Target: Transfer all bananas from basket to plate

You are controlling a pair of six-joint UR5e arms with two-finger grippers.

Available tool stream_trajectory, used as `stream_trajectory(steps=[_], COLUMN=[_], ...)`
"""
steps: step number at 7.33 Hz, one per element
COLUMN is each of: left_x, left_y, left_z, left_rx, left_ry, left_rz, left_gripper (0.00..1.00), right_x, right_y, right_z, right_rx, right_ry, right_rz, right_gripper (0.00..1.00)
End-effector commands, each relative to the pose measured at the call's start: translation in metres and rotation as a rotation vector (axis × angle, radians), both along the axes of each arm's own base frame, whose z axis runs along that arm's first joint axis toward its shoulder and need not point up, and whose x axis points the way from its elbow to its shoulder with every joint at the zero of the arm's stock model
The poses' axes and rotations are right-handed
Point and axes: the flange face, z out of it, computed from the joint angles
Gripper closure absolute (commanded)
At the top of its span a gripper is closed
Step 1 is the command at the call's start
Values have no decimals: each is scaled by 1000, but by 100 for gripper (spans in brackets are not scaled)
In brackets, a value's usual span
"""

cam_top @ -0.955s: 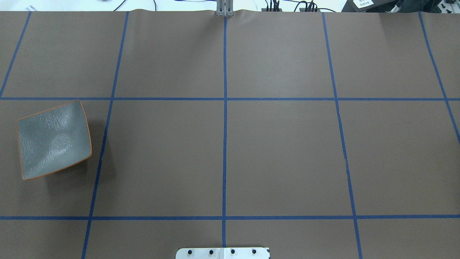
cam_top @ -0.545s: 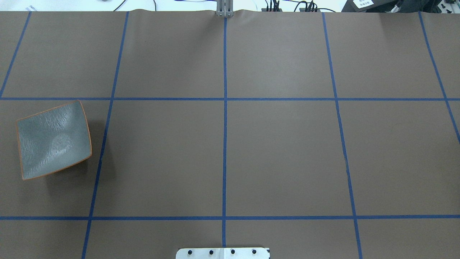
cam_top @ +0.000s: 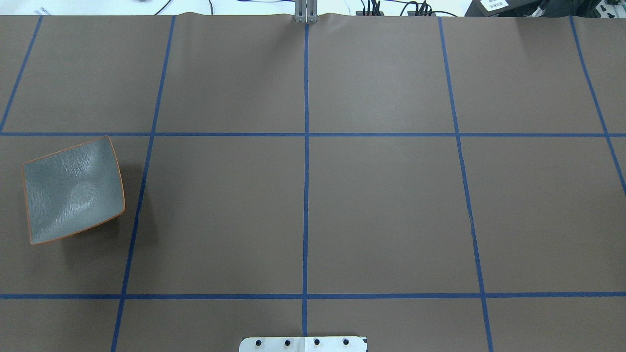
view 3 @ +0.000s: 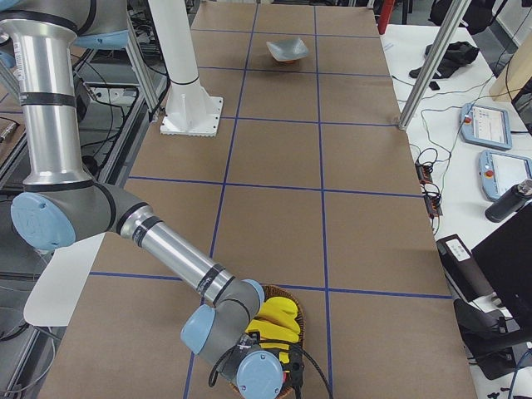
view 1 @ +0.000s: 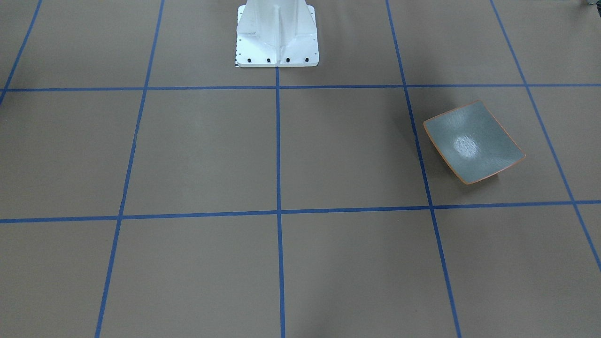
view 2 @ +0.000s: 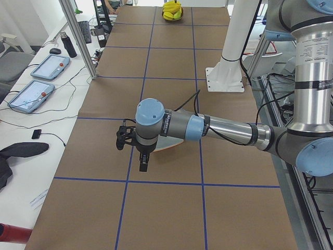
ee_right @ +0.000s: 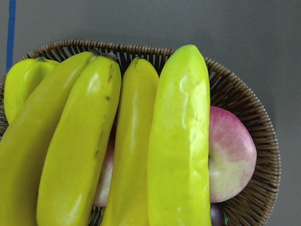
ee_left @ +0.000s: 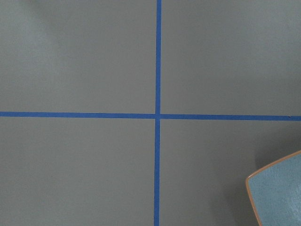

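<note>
Bananas fill the basket beneath our right end effector — its opening we cannot tell; the plate sits bare, well apart; we should centre across the paler banana — topmost — before closing.

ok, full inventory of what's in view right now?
table: one, brown with a blue tape grid, under everything
plate: one, grey-green with an orange rim, empty, on the robot's left side
basket: one, brown wicker, at the table's end on the robot's right
bananas: at least four, yellow, in the basket
apple: at least one, pink-red, in the basket, partly under the bananas
pedestal: one, white, at the robot's edge, centre
tablets: two, pale blue, on the side desk
left gripper: black, above the table by the plate; open or shut, cannot tell
right gripper: black, over the basket; cannot tell
</note>
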Motion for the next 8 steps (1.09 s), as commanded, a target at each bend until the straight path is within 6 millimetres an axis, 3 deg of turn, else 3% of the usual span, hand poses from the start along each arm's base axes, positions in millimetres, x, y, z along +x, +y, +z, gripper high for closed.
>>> stream_trajectory(steps=[1, 2, 5, 6, 8], left_x=[0, 0, -1, -1, -1], left_y=[-1, -1, 0, 0, 0], left_z=[-3, -3, -8, -8, -8], left_rx=[6, 5, 15, 15, 15], left_ry=[0, 0, -2, -2, -2], left_rz=[0, -1, -3, -3, -3], left_gripper=[1, 1, 1, 1, 1], right_x=[-1, -1, -2, -2, 0], right_y=[-1, 1, 4, 3, 4], right_z=[0, 1, 7, 7, 7], right_rx=[8, 12, 6, 8, 8], right_ry=[-13, -14, -22, -22, -22], right_rz=[2, -2, -7, -7, -1], right_gripper=[9, 15, 17, 24, 58])
